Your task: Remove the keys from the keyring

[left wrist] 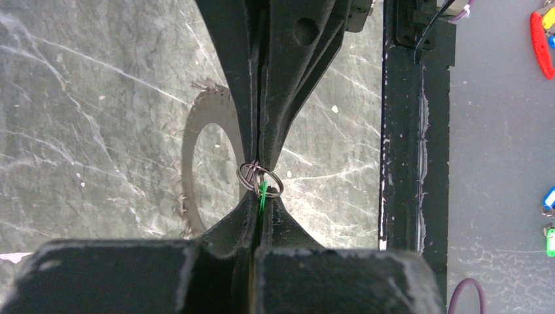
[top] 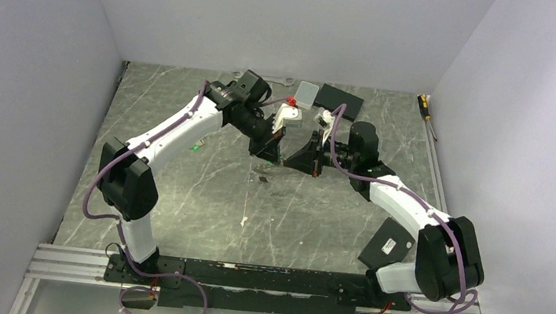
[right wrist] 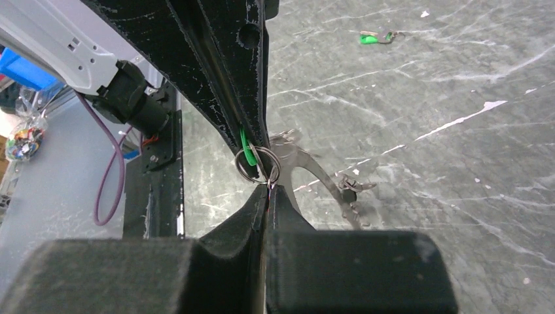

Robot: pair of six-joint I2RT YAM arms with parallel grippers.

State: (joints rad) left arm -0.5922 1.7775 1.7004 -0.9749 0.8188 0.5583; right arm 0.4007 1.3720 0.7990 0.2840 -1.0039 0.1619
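Note:
Both grippers meet above the middle of the table. My left gripper (top: 269,148) (left wrist: 262,195) is shut on a green-headed key (left wrist: 263,194), which still hangs on the keyring (left wrist: 260,179), a small loop of thin grey metal. My right gripper (top: 302,158) (right wrist: 268,188) is shut on the keyring (right wrist: 258,163) from the opposite side, and the green key (right wrist: 247,152) shows in the left fingers above it. A second green key (top: 197,145) (right wrist: 376,38) lies loose on the table. A black item hangs below the grippers.
A black box (top: 341,99), a clear lidded box (top: 307,92) and a red item (top: 291,100) sit at the table's back. A screwdriver (top: 425,107) lies at the back right. Coloured tags (left wrist: 540,39) lie beyond the table's black edge rail (left wrist: 415,131).

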